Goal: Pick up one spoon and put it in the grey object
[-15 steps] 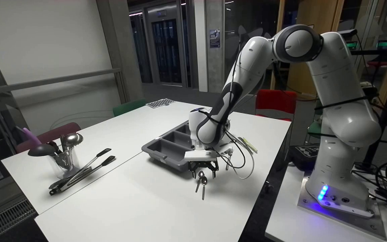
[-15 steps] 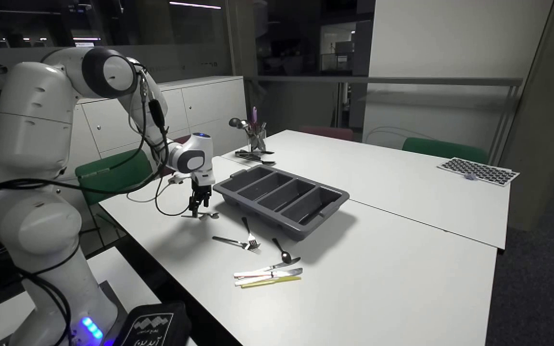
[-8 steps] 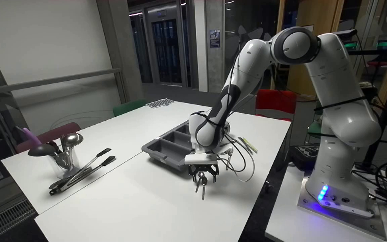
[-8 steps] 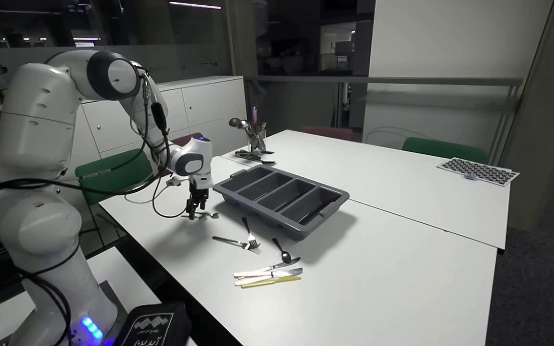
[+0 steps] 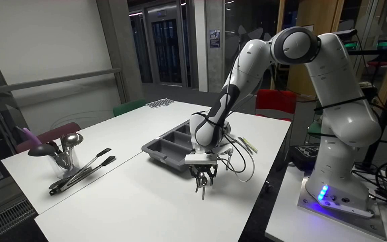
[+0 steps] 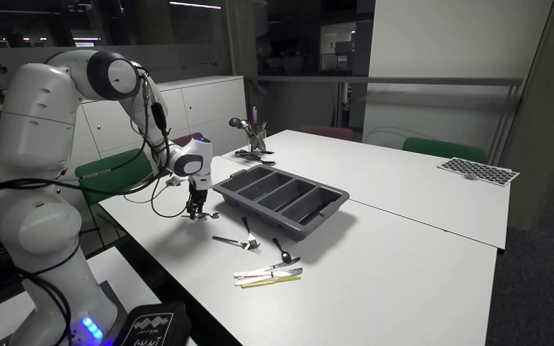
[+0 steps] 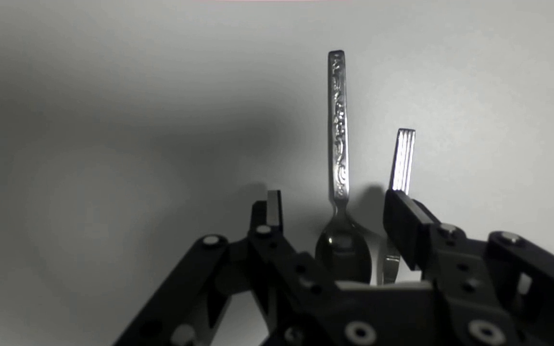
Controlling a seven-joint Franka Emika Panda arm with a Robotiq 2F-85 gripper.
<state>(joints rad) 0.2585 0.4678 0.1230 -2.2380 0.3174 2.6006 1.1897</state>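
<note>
Two metal spoons lie close together on the table. The spoon with the patterned handle [image 7: 338, 125] has its neck between my fingers in the wrist view, with a gap on both sides. The spoon with the ribbed handle [image 7: 403, 158] passes behind the right finger, which partly hides it. My gripper [image 7: 332, 206] is partly open and low over the spoons, also in both exterior views [image 5: 205, 184] [image 6: 196, 215]. The dark grey tray [image 5: 170, 163] stands beside the gripper, its long compartments seen in an exterior view [image 6: 258, 209]. A third spoon [image 6: 285, 256] lies farther off.
Two forks [image 6: 251, 239] and several knives [image 6: 270, 275] lie on the table near the tray. A clear container of utensils [image 5: 64, 163] and tongs [image 5: 79, 176] are at the far end. Cables [image 5: 244, 161] hang from the arm beside the gripper.
My gripper has come down toward the spoons over the last second. Since half a second ago its fingers have moved closer together. The spoons and tray have not visibly moved.
</note>
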